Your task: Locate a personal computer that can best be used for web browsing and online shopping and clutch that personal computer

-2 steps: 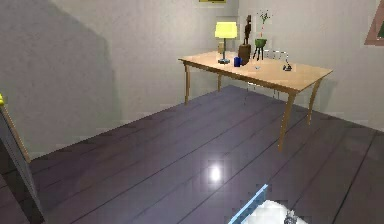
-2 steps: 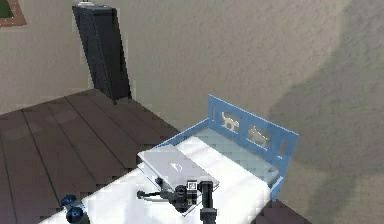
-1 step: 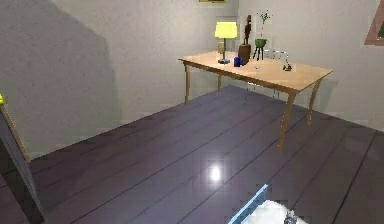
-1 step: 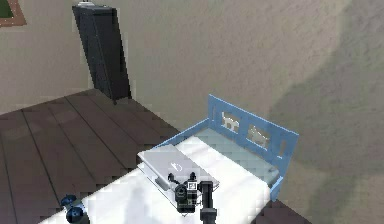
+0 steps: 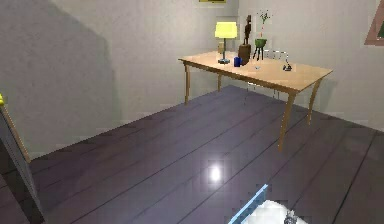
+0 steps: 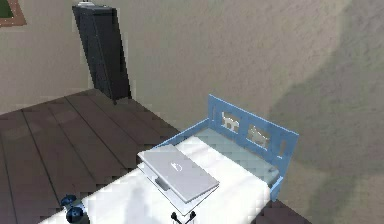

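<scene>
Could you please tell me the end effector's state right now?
End effector: cannot be told whether it holds anything; the laptop lies on the bed nearby.

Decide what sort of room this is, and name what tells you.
Probably a bedroom with a study corner: a blue-framed bed with a laptop lying on its mattress, and a wooden desk carrying a yellow lamp.

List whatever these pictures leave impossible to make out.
1. Laptop on the bed, arm side view: closed, so its screen is hidden.
2. Dark blobs at that view's bottom edge: partly cut off, too small to name.
3. Small blue item on the table, forward view: too small to name.
4. Dark object at the forward view's left edge: cut off.
</scene>
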Robot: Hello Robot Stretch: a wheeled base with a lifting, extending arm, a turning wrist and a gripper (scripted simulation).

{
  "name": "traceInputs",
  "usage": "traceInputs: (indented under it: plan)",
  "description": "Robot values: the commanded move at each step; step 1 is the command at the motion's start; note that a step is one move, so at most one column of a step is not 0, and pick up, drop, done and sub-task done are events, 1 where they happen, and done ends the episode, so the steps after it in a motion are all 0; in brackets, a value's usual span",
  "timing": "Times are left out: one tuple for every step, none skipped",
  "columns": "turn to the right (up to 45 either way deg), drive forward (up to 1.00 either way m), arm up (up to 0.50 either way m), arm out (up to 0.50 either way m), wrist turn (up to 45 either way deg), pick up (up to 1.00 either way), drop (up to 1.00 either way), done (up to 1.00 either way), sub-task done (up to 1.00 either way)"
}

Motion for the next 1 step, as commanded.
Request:
traceInputs:
  plan:
    - [0.0, 0.0, 0.0, 0.0, 0.0, 1.0, 0.0, 0.0, 0.0]
